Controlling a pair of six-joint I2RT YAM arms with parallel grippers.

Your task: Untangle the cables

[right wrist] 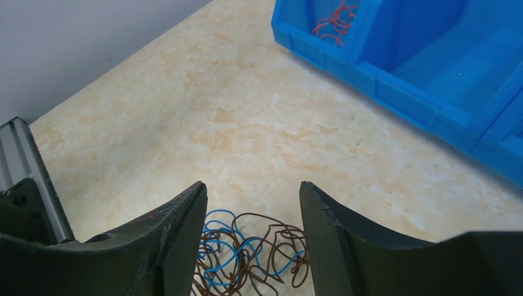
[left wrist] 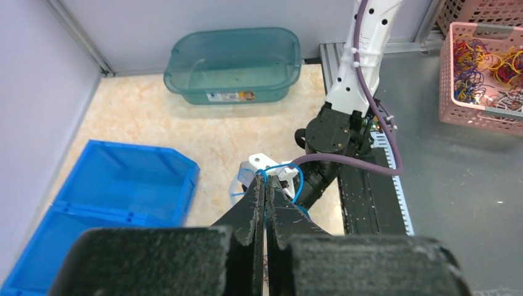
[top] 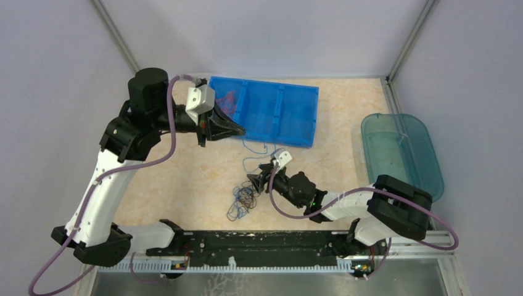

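A clump of thin brown and blue cables [top: 242, 200] lies on the table in front of the arms. My right gripper [top: 251, 182] hangs open just above it. In the right wrist view its jaws [right wrist: 251, 185] stand wide apart, with the clump [right wrist: 247, 256] between and below them. My left gripper [top: 240, 130] is raised near the blue bin [top: 284, 114] and is shut on a blue cable [top: 258, 150], which trails down toward the clump. In the left wrist view the blue cable [left wrist: 297, 180] loops out of the shut tips [left wrist: 266, 179]. Red cables [top: 229, 98] lie in the bin's left compartment, also seen from the right wrist [right wrist: 333, 21].
A teal tub [top: 398, 148] stands at the right edge of the table. A pink basket [left wrist: 487, 68] holding more wires sits off the table beyond the right arm. The black rail [top: 259, 242] with the arm bases runs along the near edge.
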